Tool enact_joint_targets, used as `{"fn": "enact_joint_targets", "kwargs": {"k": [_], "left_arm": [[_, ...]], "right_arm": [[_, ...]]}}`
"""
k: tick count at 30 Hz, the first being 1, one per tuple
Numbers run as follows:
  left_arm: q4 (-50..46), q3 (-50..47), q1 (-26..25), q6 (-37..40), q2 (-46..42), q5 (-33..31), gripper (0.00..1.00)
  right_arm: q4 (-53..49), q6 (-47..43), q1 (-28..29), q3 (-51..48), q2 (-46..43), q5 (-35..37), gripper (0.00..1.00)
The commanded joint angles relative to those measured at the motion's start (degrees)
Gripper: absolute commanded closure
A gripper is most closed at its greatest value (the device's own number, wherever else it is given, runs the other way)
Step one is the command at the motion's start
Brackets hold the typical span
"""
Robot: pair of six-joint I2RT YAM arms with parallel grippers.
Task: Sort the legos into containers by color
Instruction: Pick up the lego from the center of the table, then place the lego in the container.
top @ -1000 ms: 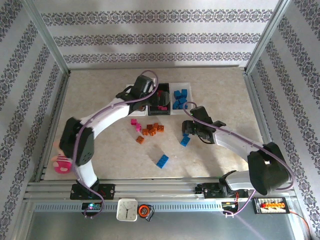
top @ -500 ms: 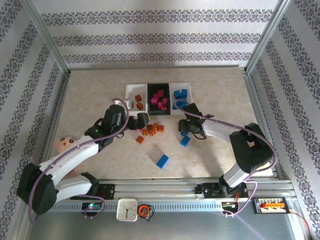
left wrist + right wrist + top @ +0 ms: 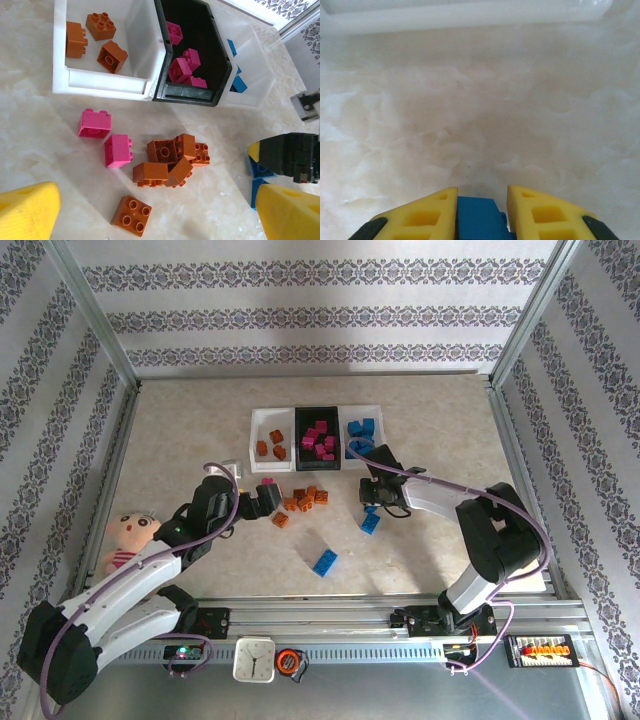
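We see a pink-bodied doll [image 3: 128,542] lying at the left edge of the table [image 3: 440,420], and a white clock [image 3: 254,660] just beside an orange tape measure [image 3: 291,661] on the near rail [image 3: 350,653].

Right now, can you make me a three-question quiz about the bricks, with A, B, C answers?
1. Which bin holds the sorted pink bricks? A. a red bin B. the black bin C. none
2. How many loose pink bricks lie on the table? A. two B. five C. none
3. What is the right gripper doing? A. standing wide open B. holding a green brick C. shut on a blue brick
Answers: 1 B, pink shows inside its black walls. 2 A, a pair lies beside the orange pile. 3 C, blue sits between its yellow fingers.
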Motion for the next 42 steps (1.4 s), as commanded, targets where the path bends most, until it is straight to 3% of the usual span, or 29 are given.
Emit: {"fn": "enact_joint_targets", "kwargs": {"k": [1,6,16,21,23,26,28,32,37,42], "left_arm": [[1.2,-1.6,0.9,-1.0,-1.8,-0.7,0.0],[1.3,-3.7,1.0,-1.6,-2.9,0.7,0.0],[0.4,-5.2,0.9,-2.5,-3.1,3.3,0.0],[-0.2,-5.4,1.0,-2.0,-2.9,3.9,0.0],[-0.7,-5.1,1.0,-1.3,-2.5,3.9,0.0],[-1.8,-3.9,1.0,0.2,-1.2,3.9,0.0],[-2.4,-2.8,1.0,1.3,0.4,4.0,0.0],[-3.7,0.2,1.0,4.2,6.3,5.5,0.0],[-10.0,8.6,0.3,9.3,21.7,9.9,0.18],[-13.2,13.4,-4.6,11.6,30.9,3.2,0.21]], "right_arm": [[-0.9,-0.5,0.6,3.6,-5.0,-1.7,0.83],[-2.7,-2.4,-0.5,11.2,-5.0,-1.7,0.85],[-6.0,-6.6,-4.4,32.6,13.2,3.9,0.83],[-8.8,-6.8,-5.5,40.0,20.1,5.1,0.78],[-9.6,-6.6,-5.5,41.7,21.7,5.4,0.68],[-10.4,-6.5,-5.5,42.8,22.2,5.4,0.49],[-10.2,-6.3,-5.5,42.5,21.3,5.1,0.42],[-8.7,-5.5,-5.4,38.7,17.5,3.1,0.4],[-6.2,-4.6,-4.7,32.5,12.8,1.6,0.4],[-4.9,-4.4,-4.4,28.1,9.2,1.0,0.4]]}}
